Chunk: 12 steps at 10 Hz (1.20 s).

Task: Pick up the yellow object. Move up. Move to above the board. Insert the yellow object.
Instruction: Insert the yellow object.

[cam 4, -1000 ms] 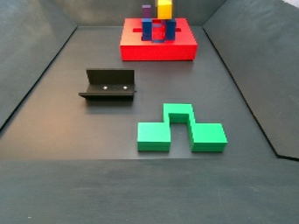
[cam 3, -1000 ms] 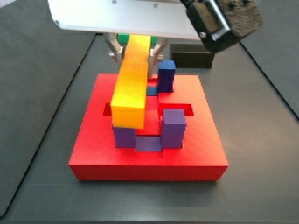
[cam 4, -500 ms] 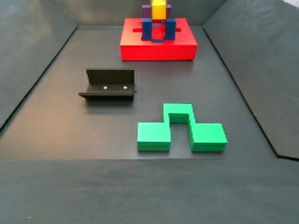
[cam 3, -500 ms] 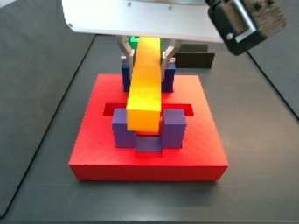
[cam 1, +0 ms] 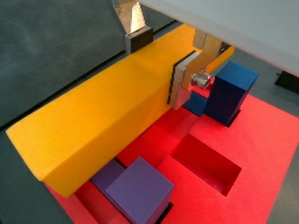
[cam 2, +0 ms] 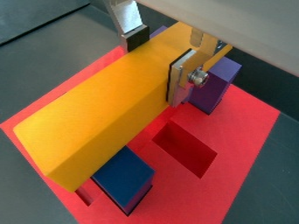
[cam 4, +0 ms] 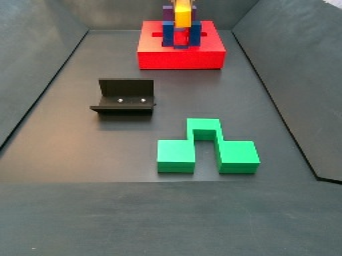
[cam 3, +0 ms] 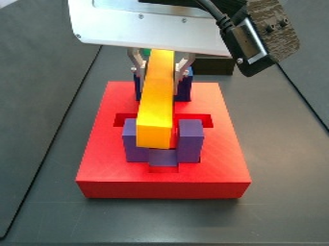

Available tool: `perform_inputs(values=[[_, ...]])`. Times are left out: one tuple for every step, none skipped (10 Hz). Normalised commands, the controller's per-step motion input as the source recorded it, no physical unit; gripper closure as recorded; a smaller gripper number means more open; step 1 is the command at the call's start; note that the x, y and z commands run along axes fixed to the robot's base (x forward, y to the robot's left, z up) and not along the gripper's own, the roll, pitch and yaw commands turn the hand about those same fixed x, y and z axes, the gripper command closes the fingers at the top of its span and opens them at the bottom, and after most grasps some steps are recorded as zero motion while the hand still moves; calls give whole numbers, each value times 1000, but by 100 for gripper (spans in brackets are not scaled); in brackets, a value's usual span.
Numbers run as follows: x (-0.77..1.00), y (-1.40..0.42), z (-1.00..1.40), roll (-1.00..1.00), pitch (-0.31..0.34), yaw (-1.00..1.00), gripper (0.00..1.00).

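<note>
The yellow object (cam 3: 158, 96) is a long yellow-orange bar, gripped near its middle. My gripper (cam 3: 160, 65) is shut on it, a silver finger on each long side in both wrist views (cam 1: 162, 59) (cam 2: 159, 57). The bar runs lengthwise over the middle of the red board (cam 3: 103, 163), and its near end is held above two purple posts (cam 3: 190, 142). Blue posts (cam 3: 184, 86) stand below its far end. In a side view the bar (cam 4: 183, 14) shows end-on above the board (cam 4: 160, 58) at the far end of the floor.
An open recessed slot (cam 1: 211, 162) (cam 2: 181, 144) lies beside the bar in the board. A green notched block (cam 4: 203, 150) and the fixture (cam 4: 124, 97) stand on the floor away from the board. A black block (cam 3: 215, 66) sits behind the board.
The bar has shifted toward the board's middle. It is still above the posts.
</note>
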Motion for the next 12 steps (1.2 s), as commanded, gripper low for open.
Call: perform_inputs(values=[[51,17,0,213,74,74,100],[100,0,0,170,90,134,100],[137,0,0,176,79,171,100],[134,0,0,167,63,180,100],[214,0,0,189,63,254,100],[249,-9,0,211,64,280,100],[226,-100,-23,229,54,217,100],[131,-131,-37,200,36,166,100],[0,-146,-60,174,4,37,100],[-80,-91,-29,140,3,0,100],[-149,-9,0,114,10,-109,100],[-129,0,0,96,20,-194,100]])
